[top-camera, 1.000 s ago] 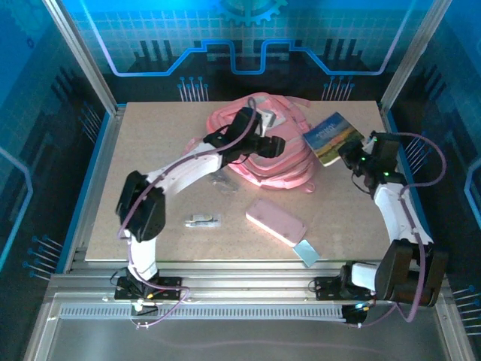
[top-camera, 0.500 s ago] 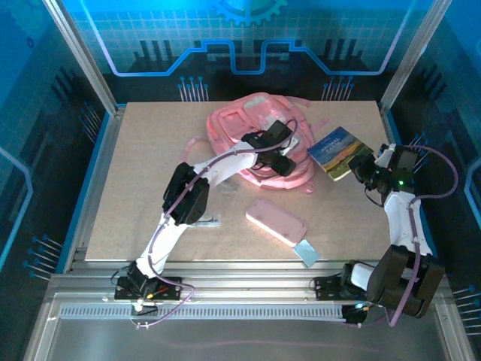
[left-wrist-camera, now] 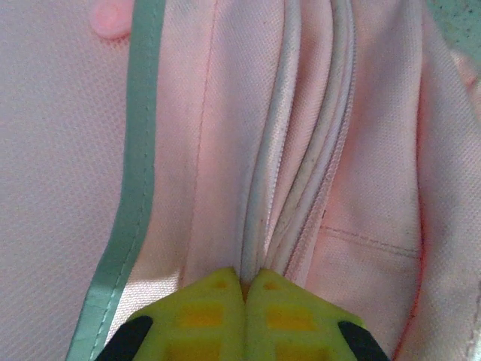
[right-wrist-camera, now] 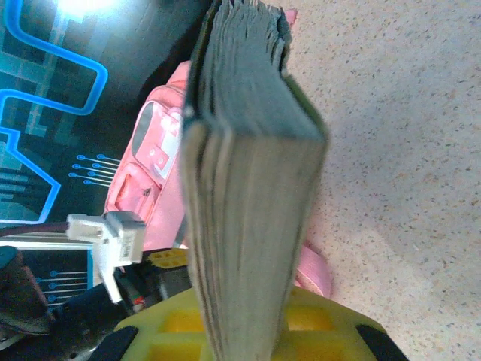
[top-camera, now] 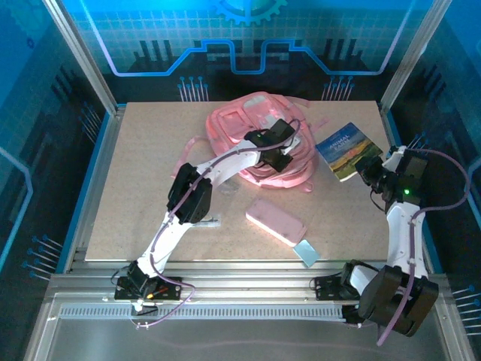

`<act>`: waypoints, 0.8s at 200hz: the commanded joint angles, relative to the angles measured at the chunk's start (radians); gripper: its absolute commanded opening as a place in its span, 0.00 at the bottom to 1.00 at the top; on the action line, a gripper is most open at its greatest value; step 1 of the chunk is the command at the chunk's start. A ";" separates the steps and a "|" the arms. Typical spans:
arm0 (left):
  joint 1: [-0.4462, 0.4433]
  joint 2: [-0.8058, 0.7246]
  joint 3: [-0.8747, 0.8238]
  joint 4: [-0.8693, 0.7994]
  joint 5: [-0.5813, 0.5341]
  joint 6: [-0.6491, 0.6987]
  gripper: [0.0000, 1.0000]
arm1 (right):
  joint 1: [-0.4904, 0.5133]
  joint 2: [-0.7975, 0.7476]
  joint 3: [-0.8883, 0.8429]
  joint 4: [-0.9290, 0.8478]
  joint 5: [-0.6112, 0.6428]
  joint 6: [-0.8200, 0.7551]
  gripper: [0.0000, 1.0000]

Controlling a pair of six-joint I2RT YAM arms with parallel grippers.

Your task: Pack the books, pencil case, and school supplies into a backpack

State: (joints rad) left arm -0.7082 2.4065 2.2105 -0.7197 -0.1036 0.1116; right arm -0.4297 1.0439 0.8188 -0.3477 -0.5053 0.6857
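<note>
Across speckled board (top-camera: 143, 173), woven pink backpack (top-camera: 237, 124), thick-paged book (top-camera: 346, 147)

**Hidden and cut off**

Seen from above, your left arm (top-camera: 218, 162) covers part of the large soft pink fabric backpack (top-camera: 233, 128) and most of the short white-silver stick (top-camera: 216, 222). At the right wrist, the blurred thick paper book (right-wrist-camera: 248, 195) hides the inner faces of the yellow fingers (right-wrist-camera: 316, 320) and runs past the bottom edge.

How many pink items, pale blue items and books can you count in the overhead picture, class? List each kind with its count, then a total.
Pink items: 2 (backpack, pencil case)
Pale blue items: 1 (flat rectangle)
Books: 1 (book)
Total: 4
</note>
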 commanded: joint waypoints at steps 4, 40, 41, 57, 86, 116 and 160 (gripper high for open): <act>0.050 -0.157 0.074 -0.061 0.036 -0.026 0.00 | -0.016 -0.033 0.021 -0.002 -0.007 -0.029 0.00; 0.121 -0.174 0.186 -0.086 0.143 -0.117 0.00 | -0.005 -0.035 -0.029 0.038 -0.073 0.016 0.00; 0.122 -0.174 0.187 -0.086 0.147 -0.120 0.00 | -0.004 -0.035 -0.030 0.042 -0.076 0.019 0.00; 0.153 -0.164 0.224 -0.083 0.189 -0.172 0.00 | 0.033 -0.035 -0.056 0.086 -0.099 0.052 0.00; 0.181 -0.152 0.247 -0.049 0.253 -0.246 0.00 | 0.147 -0.020 -0.111 0.237 -0.090 0.170 0.00; 0.181 -0.145 0.250 -0.021 0.270 -0.278 0.00 | 0.342 0.070 -0.152 0.513 -0.024 0.309 0.00; 0.181 -0.157 0.240 0.002 0.292 -0.320 0.00 | 0.531 0.328 -0.078 0.774 0.106 0.388 0.00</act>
State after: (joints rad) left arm -0.5327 2.2902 2.4226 -0.8021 0.1505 -0.1410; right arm 0.0387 1.2617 0.6739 0.1417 -0.4847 0.9939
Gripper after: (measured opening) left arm 0.040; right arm 0.114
